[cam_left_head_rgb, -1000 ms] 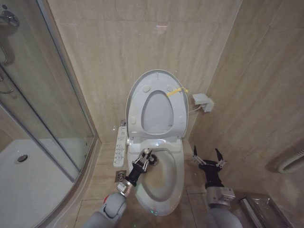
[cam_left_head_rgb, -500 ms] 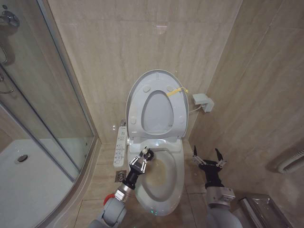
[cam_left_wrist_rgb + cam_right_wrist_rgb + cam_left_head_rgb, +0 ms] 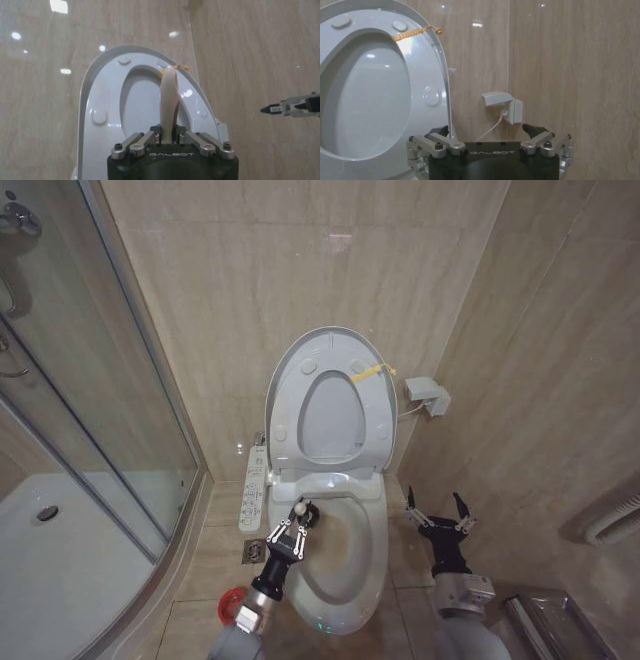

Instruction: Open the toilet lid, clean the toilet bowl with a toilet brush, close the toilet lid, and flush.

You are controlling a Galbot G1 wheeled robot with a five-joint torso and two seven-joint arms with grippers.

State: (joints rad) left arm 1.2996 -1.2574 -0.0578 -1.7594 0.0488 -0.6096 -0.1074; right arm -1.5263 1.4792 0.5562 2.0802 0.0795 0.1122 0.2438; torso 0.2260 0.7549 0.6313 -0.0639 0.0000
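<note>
The toilet lid [image 3: 330,415] stands raised against the back wall with the seat ring [image 3: 288,395] folded up on it and a yellow strap [image 3: 372,372] at its edge. Below it the toilet bowl [image 3: 345,558] lies uncovered, its inside stained yellowish brown. My left gripper [image 3: 298,518] hovers over the bowl's rear left rim, shut on the toilet brush [image 3: 308,507]. The brush's white handle [image 3: 169,101] runs out from between the fingers of the left gripper [image 3: 169,137]. The brush's red cup holder [image 3: 232,605] sits on the floor left of the bowl. My right gripper [image 3: 433,502] stands open right of the bowl, holding nothing.
A white button-panel strip [image 3: 253,492] runs along the bowl's left side, with a floor drain [image 3: 252,550] beside it. The glass shower screen [image 3: 90,410] and white shower tray [image 3: 60,570] are on the left. A white wall box [image 3: 425,395] with a cable hangs at the right.
My left arm has drawn back toward me and risen, moving the brush slightly nearer along the bowl's left rim. The red cup holder has come into view. The right arm has not moved.
</note>
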